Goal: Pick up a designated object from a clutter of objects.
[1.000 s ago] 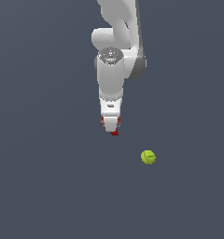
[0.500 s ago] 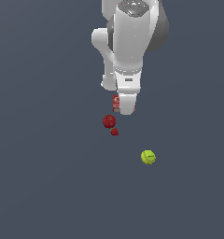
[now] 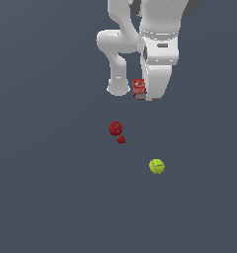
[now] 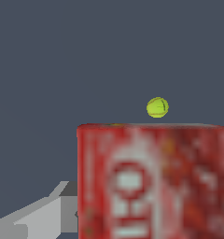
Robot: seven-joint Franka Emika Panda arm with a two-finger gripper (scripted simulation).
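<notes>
- Lifted way up since the earlier frames: my arm has pulled back toward 12 o'clock, and the red lettered box [image 3: 138, 88] has come up with it, off the floor.
- My claw [image 3: 146, 95] looks clamped on that box. It hangs tucked against the white hand, and its lettered face [image 4: 151, 182] fills my wrist view, so I'd call it held.
- Left behind at about 6 o'clock of the box: dark red ball [image 3: 115, 128] with the tiny red lump [image 3: 121, 140] just beside it.
- Tennis ball [image 3: 157, 166] sits further out, around 5 o'clock.
- Pick looks basically done, I reckon.
</notes>
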